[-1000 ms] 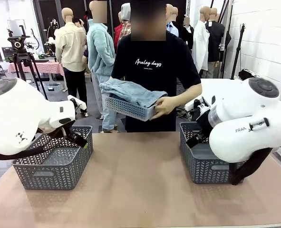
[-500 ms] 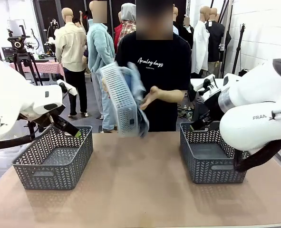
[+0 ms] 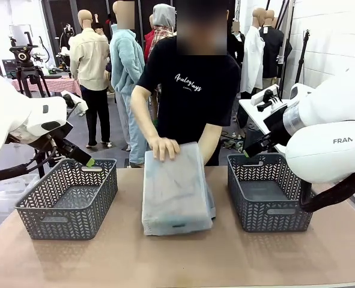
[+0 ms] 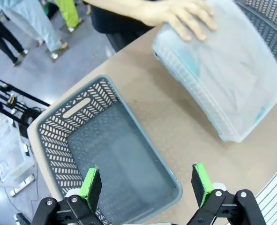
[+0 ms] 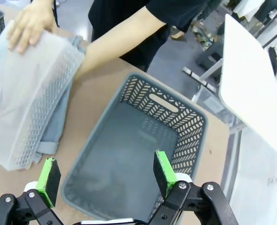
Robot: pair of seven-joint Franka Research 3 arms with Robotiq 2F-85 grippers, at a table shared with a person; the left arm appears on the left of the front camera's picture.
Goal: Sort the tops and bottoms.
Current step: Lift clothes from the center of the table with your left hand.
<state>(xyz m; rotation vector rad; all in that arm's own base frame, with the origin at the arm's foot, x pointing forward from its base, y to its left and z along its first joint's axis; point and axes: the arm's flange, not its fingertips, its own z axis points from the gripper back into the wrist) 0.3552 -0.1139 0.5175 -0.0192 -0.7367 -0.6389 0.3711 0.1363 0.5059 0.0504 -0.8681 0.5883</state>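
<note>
The left tool (image 4: 146, 185) is held wide open and empty above the left grey basket (image 4: 58, 136); the right tool (image 5: 105, 177) is likewise open above the right grey basket (image 5: 175, 105). Between the tools, a white basket (image 3: 176, 192) is pressed upside down on the surface (image 3: 183, 258) by the person's hand (image 3: 164, 148), with faded denim of the bottoms (image 5: 61, 117) showing at its edge. Sorting is judged not begun: the pile must be uncovered before anything can be gripped

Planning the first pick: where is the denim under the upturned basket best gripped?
Probably pinch the denim at its exposed edge, the right gripper coming from the side of the right grey basket; the upturned basket and the person's hand cover the rest.
</note>
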